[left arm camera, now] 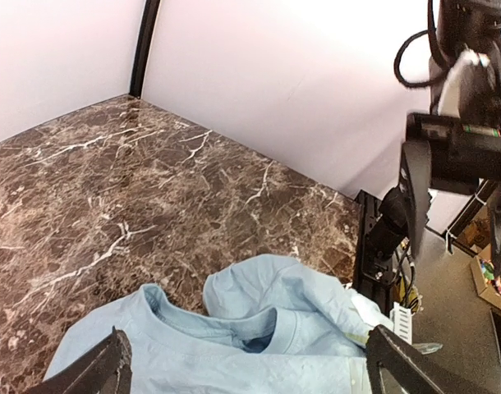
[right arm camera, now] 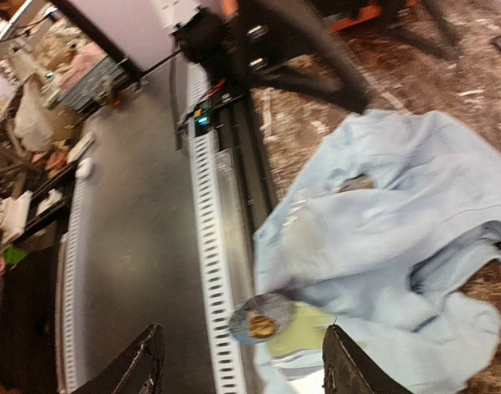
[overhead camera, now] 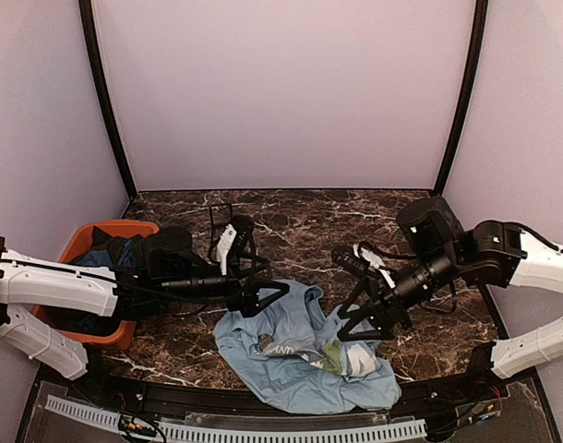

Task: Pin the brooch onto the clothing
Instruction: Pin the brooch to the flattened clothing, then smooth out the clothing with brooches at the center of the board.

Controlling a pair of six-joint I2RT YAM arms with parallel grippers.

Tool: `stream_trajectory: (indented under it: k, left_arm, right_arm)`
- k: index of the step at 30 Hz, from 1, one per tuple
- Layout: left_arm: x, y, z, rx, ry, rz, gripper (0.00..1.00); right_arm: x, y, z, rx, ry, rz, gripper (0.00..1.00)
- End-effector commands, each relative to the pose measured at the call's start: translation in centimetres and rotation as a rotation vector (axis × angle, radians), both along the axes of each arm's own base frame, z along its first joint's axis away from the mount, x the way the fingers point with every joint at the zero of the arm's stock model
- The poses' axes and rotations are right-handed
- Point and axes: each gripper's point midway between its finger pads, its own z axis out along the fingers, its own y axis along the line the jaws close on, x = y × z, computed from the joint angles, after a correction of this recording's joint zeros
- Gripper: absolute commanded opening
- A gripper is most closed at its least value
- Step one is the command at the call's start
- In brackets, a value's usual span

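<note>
The clothing, a light blue T-shirt (overhead camera: 300, 355), lies crumpled at the table's front edge, with its collar (left arm camera: 259, 332) showing in the left wrist view. The brooch (right arm camera: 261, 320), a small round grey disc with a bronze centre, sits on a fold of the shirt (right arm camera: 382, 238) beside a yellowish-green patch. My right gripper (right arm camera: 244, 365) is open high above the shirt, and its fingers (right arm camera: 349, 361) are clear of it. My left gripper (left arm camera: 250, 377) stands wide open over the collar with nothing in it. In the top view the left gripper (overhead camera: 268, 297) and the right gripper (overhead camera: 351, 323) hover over the shirt's far edge.
An orange bin (overhead camera: 125, 226) with darker blue garments stands at the left behind my left arm. A small black-framed case (overhead camera: 220, 217) sits further back on the dark marble table (overhead camera: 300, 212). A white perforated rail (overhead camera: 263, 429) runs along the front edge.
</note>
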Motion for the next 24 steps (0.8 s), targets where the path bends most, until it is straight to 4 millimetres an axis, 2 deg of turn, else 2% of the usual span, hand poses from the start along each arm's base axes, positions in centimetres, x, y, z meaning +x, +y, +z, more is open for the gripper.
stream_trajectory:
  k: [1,3,4,5,6,7,8,9,12,14,16,21,24]
  left_arm:
    - [1.1,2.6,-3.9,0.182,0.029,0.082,0.99]
    - [1.6,4.0,-6.9,0.314,0.089,0.120,0.99]
    - [2.2,4.6,-7.7,0.349,0.108,0.143,0.99]
    - [2.3,5.1,-9.2,0.400,0.144,0.144,0.99]
    - [2.6,5.4,-9.9,0.411,0.175,0.134,0.99]
    - [2.6,5.7,-11.2,0.449,0.212,0.125,0.99]
    - [2.9,6.0,-11.6,0.456,0.230,0.112,0.99]
    - [3.1,6.1,-12.4,0.472,0.250,0.099,0.99]
    - [3.9,6.2,-12.9,0.490,0.288,0.054,0.99]
    - [4.2,6.1,-13.7,0.524,0.328,0.023,0.99]
    - [4.5,5.3,-13.6,0.529,0.347,-0.016,0.99]
    - [3.2,4.1,-15.9,0.553,0.465,-0.124,0.99]
    - [2.9,4.2,-18.0,0.585,0.520,-0.135,0.90]
  right_arm:
    - [10.7,-0.8,1.5,-0.028,-0.264,-0.376,0.64]
    - [15.2,-2.3,0.8,-0.082,-0.274,-0.525,0.64]
    - [17.0,-3.0,0.1,-0.119,-0.276,-0.580,0.64]
    - [18.3,-3.3,-1.4,-0.180,-0.265,-0.599,0.65]
    - [19.0,-3.4,-1.8,-0.198,-0.261,-0.599,0.65]
    - [19.2,-3.2,-3.2,-0.234,-0.237,-0.577,0.66]
    - [19.3,-3.0,-5.0,-0.283,-0.204,-0.552,0.67]
    - [19.1,-2.8,-6.0,-0.310,-0.178,-0.526,0.67]
    - [18.2,-2.1,-8.9,-0.350,-0.100,-0.452,0.69]
    - [17.7,-1.7,-10.1,-0.361,-0.062,-0.422,0.70]
    - [17.4,-1.2,-11.0,-0.363,-0.023,-0.393,0.70]
    - [16.6,0.0,-13.5,-0.373,0.074,-0.336,0.68]
    - [16.1,0.4,-15.5,-0.388,0.137,-0.310,0.60]
